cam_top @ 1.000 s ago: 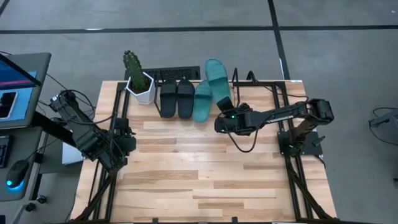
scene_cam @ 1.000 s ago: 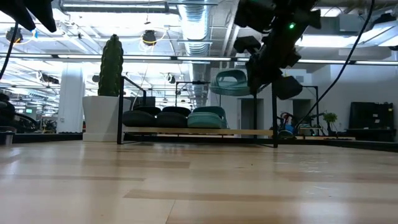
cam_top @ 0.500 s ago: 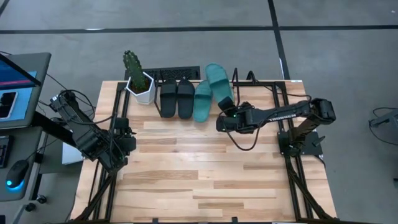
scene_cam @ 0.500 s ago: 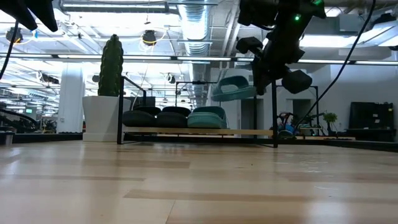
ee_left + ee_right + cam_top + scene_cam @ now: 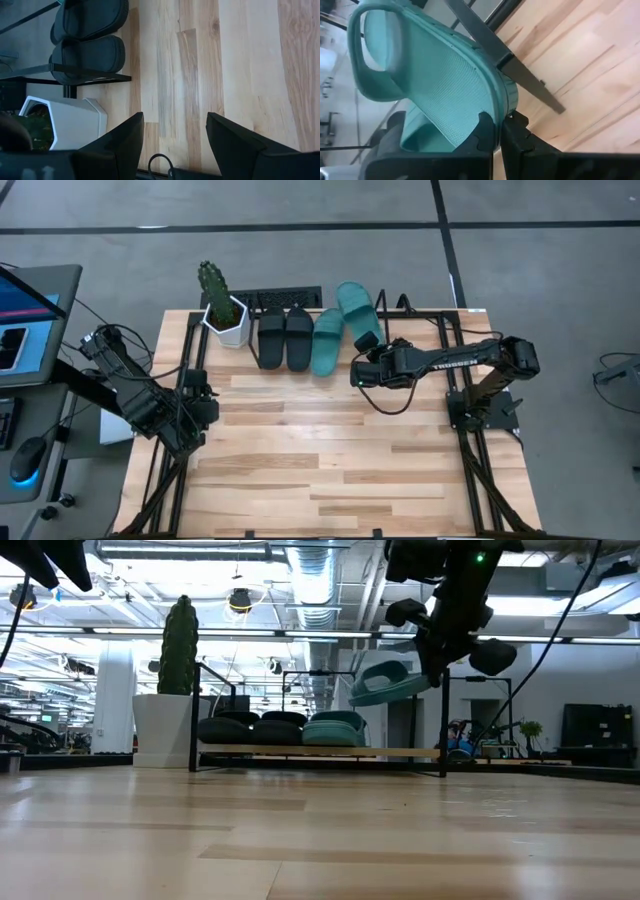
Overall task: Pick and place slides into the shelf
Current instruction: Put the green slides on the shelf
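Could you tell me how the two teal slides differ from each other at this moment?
The carried teal slide is pinched at its heel by the right gripper and hangs in the air above the shelf; the shelved teal slide rests on the shelf beside the black slides, untouched. The carried one is tilted; the shelved one lies flat. Both share the same teal colour and broad strap.

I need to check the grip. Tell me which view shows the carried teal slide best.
The right wrist view: the right gripper pinches the heel rim of the teal slide close up. The high view shows it beside the shelved three; the low view shows it airborne, tilted. The left wrist view misses it.
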